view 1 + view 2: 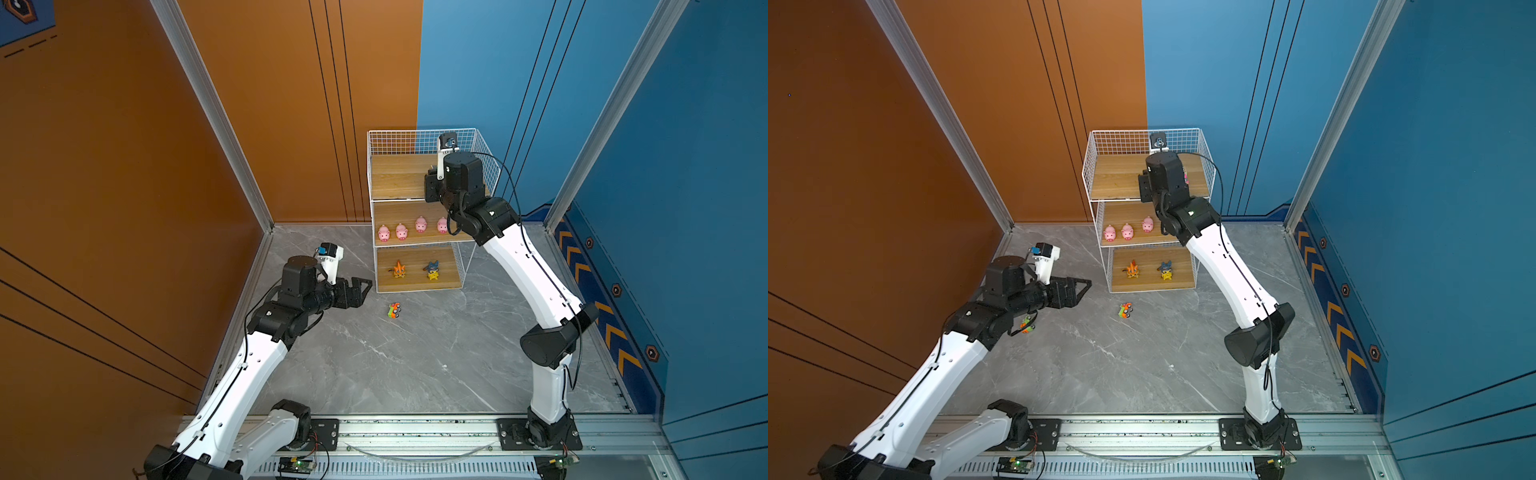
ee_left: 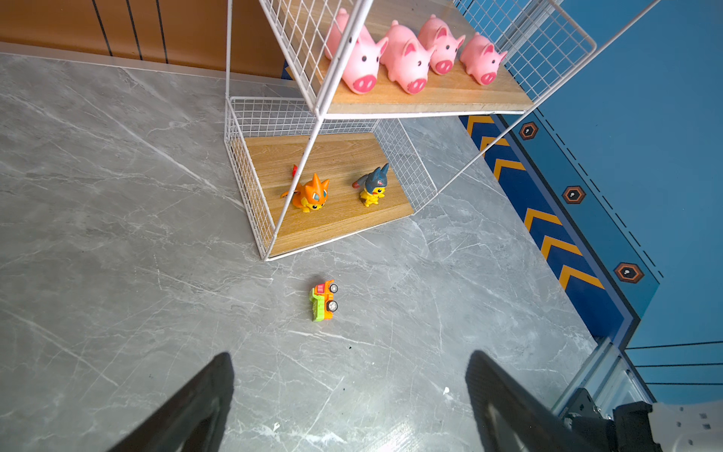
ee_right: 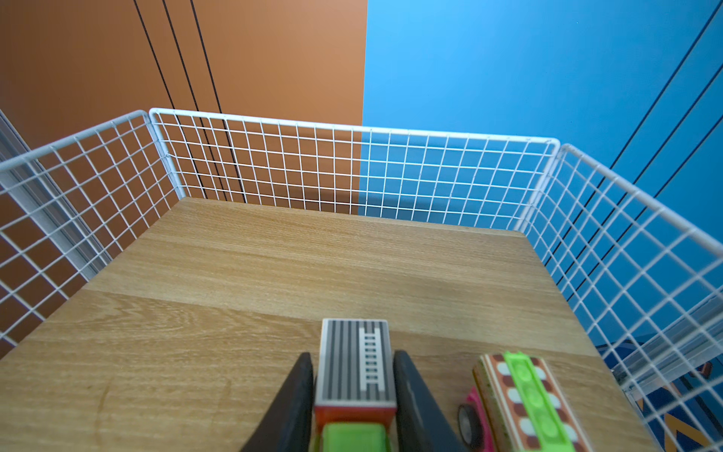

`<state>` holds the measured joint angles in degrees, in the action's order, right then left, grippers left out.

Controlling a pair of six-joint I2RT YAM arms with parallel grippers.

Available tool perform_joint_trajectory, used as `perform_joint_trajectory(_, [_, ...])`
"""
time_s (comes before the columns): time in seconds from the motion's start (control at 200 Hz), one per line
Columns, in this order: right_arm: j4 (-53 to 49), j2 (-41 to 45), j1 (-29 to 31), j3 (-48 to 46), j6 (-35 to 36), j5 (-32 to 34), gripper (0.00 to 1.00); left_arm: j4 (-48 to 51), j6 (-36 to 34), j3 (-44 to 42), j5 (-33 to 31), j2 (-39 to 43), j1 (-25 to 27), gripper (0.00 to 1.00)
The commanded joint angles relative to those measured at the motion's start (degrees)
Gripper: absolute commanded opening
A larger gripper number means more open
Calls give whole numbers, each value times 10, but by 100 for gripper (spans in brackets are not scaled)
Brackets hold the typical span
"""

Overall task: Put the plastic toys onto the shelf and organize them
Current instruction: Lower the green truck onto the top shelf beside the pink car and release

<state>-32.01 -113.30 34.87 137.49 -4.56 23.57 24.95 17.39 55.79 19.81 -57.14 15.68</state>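
The shelf [image 1: 415, 137] stands at the back, and its top tier [image 3: 274, 254] fills the right wrist view. My right gripper [image 3: 354, 356] is low over that board, its jaws pressed against both sides of an orange car [image 3: 354, 364] with a grey ladder roof and green front. A car with a pink base [image 3: 524, 403] stands on the board beside it. Several pink pigs [image 1: 401, 231] [image 2: 407, 58] line the middle tier. A green-and-orange car [image 1: 394, 310] [image 2: 324, 300] lies on its side on the floor before the shelf. My left gripper [image 1: 361, 291] [image 2: 350, 356] hangs open and empty, short of that car.
An orange cat figure [image 1: 399, 270] and a blue-and-yellow figure [image 1: 433, 271] stand on the bottom tier. In a top view another small orange-and-green car [image 1: 1027, 324] shows on the grey floor under my left forearm. Wire walls [image 3: 626, 254] fence the top tier's back and sides.
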Motion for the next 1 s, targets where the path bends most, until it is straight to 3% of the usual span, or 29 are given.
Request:
perform_joint_trajectory(0.0, [-12,-10,-1,20,-3,-9,38,-8,2,-7,14,-5,-6,94])
perform_joint_trajectory(0.385, [5,8,14,41,22,-11,51,-8,3,-7,13,-8,-10,94])
perform_joint_trajectory(0.656, [39,68,70,25,87,17,66,-8,4,-9,7,-15,-14,96])
perform_joint_trajectory(0.786, [88,139,101,-64,122,32,70,-8,4,-11,-5,-17,-17,99])
perform_joint_trajectory(0.996, [189,311,160,-315,152,78,72,-7,7,-16,-32,-24,-24,98])
